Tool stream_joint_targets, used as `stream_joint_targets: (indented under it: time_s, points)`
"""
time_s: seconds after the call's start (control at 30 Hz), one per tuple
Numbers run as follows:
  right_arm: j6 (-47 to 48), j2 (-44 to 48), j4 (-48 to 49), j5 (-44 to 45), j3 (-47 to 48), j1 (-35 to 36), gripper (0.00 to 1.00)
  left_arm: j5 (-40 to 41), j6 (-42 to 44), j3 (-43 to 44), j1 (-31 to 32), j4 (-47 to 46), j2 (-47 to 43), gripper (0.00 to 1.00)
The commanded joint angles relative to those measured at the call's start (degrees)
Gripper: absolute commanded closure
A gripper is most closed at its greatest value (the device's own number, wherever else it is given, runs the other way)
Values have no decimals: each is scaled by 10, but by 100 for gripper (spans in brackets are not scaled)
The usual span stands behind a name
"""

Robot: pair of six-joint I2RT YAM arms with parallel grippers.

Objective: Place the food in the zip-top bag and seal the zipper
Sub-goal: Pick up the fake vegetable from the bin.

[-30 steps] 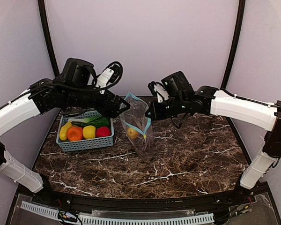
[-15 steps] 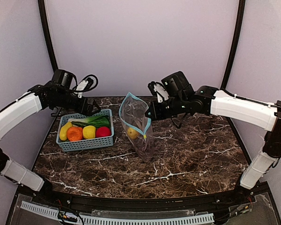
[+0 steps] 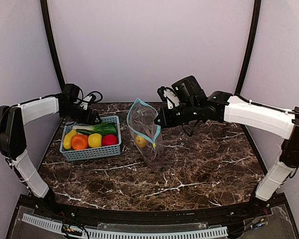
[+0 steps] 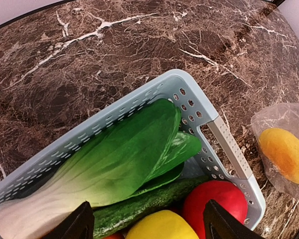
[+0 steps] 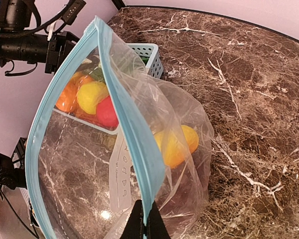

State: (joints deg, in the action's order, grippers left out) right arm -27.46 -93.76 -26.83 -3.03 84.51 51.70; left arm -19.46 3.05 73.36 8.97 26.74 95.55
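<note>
Dark white-veined marble is covering the table [image 3: 204, 164], with pale lilac walls [image 3: 149, 50] standing behind it; at far left the left gripper [image 3: 94, 118] is hanging over the back of a teal lattice basket [image 3: 89, 152], touching nothing; in the left wrist view the left gripper [image 4: 147, 224] is showing its jaws wide apart, with nothing between them, straddling the food below. Inside the basket a cabbage [image 4: 119, 159] is lying slantwise, white stem toward the back left corner and green leaves reaching the far wall; a cucumber [image 4: 144, 204] is lying just under its leaves; a yellow piece [image 4: 162, 226] and a red piece [image 4: 217, 199] are sitting side by side against the cucumber; from above an orange piece [image 3: 79, 142] is sitting just left of the yellow one.

Just right of the basket the zip-top bag [image 3: 147, 134] is standing upright on the marble, mouth gaping upward, its zipper [image 3: 137, 103] curving round the opening; a yellow-orange piece [image 3: 141, 141] is resting inside, low against the near wall; a white label [image 5: 120, 174] is showing beneath the strip.

Further right the right gripper [image 5: 145, 219] is pinching the zipper [image 5: 119, 99], fingers pressed together on the strip at the mouth's right corner and holding that edge up off the table; its white arm is stretching away to the right wall.
</note>
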Motion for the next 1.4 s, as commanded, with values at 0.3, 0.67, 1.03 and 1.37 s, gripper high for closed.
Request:
stream_joint_targets:
  time_s: [0.3,0.67,1.03,1.37]
  points:
    - [8,-2,11,-7,3,1,100,38,47,44,7,-3,74,26]
    - [7,-1,11,-12,1,2,100,97,75,70,46,-26,128,15]
    - [-1,-4,13,-17,-1,2,100,127,119,77,60,-1,163,10]
    - [-5,0,14,-17,-7,2,100,161,139,84,78,14,174,43]
